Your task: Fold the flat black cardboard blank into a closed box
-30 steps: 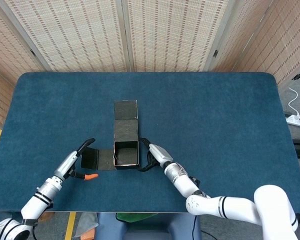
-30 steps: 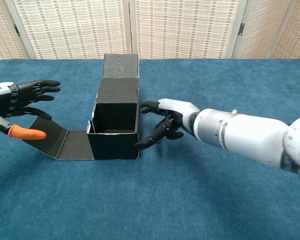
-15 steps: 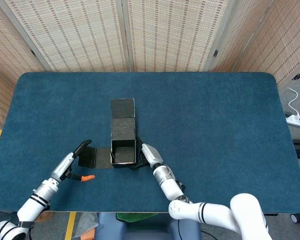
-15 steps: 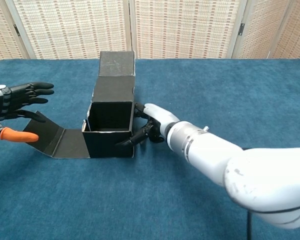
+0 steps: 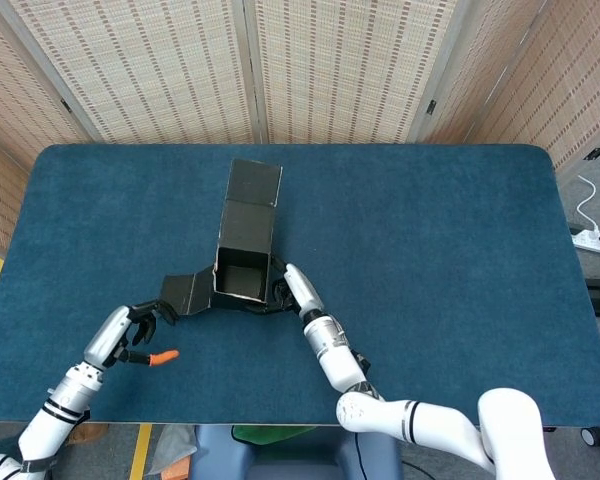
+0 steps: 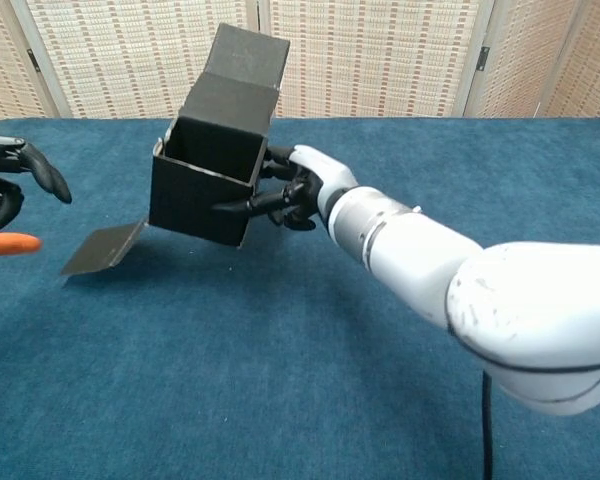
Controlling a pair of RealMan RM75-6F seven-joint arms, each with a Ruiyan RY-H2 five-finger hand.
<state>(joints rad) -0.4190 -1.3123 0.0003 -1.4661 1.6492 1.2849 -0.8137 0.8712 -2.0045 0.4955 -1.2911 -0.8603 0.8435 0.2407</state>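
Lifting the half-formed box off the desk (image 5: 460,250), right robot hand (image 6: 298,187) gripping its right wall.

Near to far: left robot hand (image 5: 132,328) at 7 o'clock, fingers curled, holding nothing. Box (image 6: 205,176) now tilted and raised at centre; a second ago it sat flat. Side flap (image 6: 102,247) hangs loose at 9, lid panels (image 6: 242,70) stick up at 12. Light, stiff card I'd guess, creases hinge freely: hold by a wall edge, not flaps. Left robot hand has pulled back from the flap.
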